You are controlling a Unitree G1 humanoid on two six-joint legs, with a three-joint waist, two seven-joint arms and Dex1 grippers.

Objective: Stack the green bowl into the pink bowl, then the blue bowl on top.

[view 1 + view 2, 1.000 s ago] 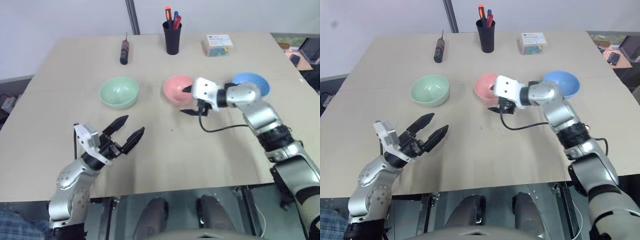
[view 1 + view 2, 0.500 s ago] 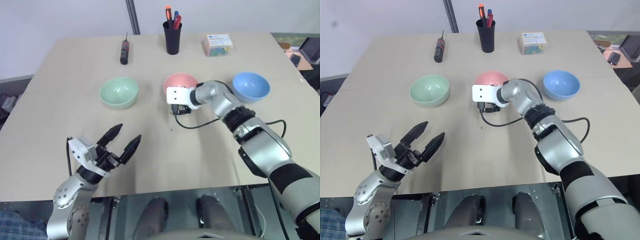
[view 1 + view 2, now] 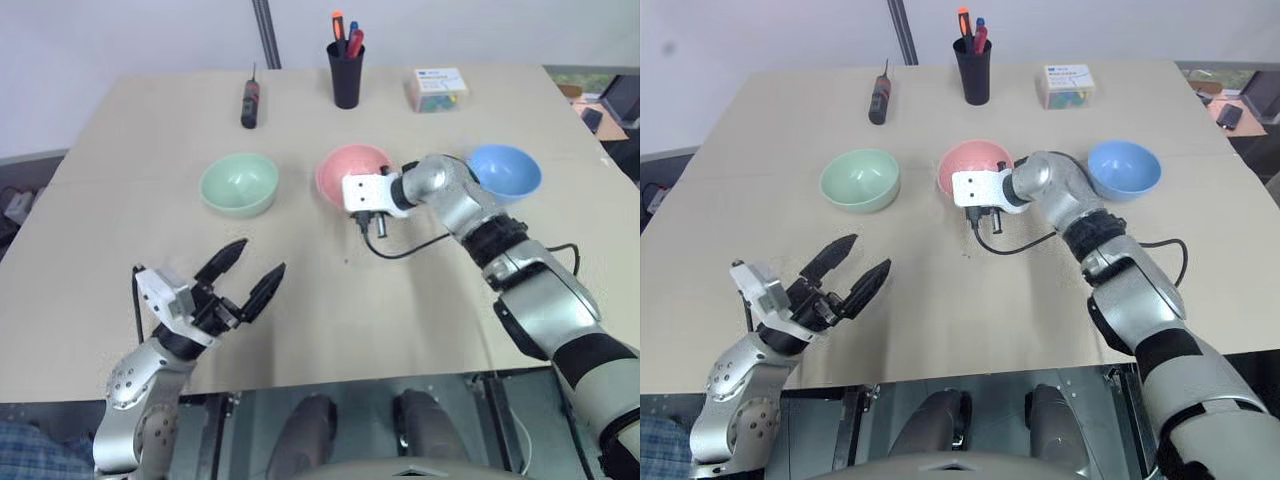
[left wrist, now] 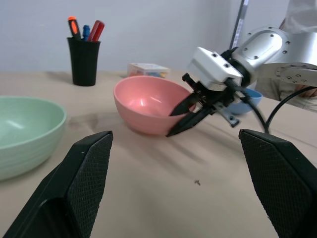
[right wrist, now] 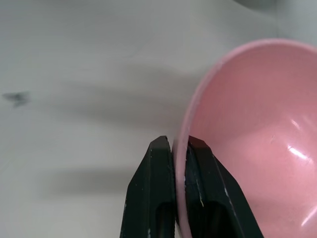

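The pink bowl (image 3: 350, 168) sits at the table's middle, tipped up toward the left. My right gripper (image 3: 364, 216) is shut on the bowl's near rim, one finger inside the wall and one outside, as the right wrist view shows at the rim (image 5: 181, 148). The green bowl (image 3: 238, 184) stands upright to the left, and the blue bowl (image 3: 505, 170) stands upright to the right, just behind my right forearm. My left gripper (image 3: 260, 256) hovers open over the near left of the table, holding nothing.
A black cup of pens (image 3: 345, 70), a screwdriver (image 3: 249, 100) and a small box (image 3: 437, 88) line the far edge. A black cable (image 3: 410, 248) loops from my right wrist onto the table. Bare tabletop (image 3: 400, 310) lies in front of the bowls.
My right gripper has gone from open beside the pink bowl to shut on its rim, and the bowl has tipped up. The left gripper has stayed where it was, open.
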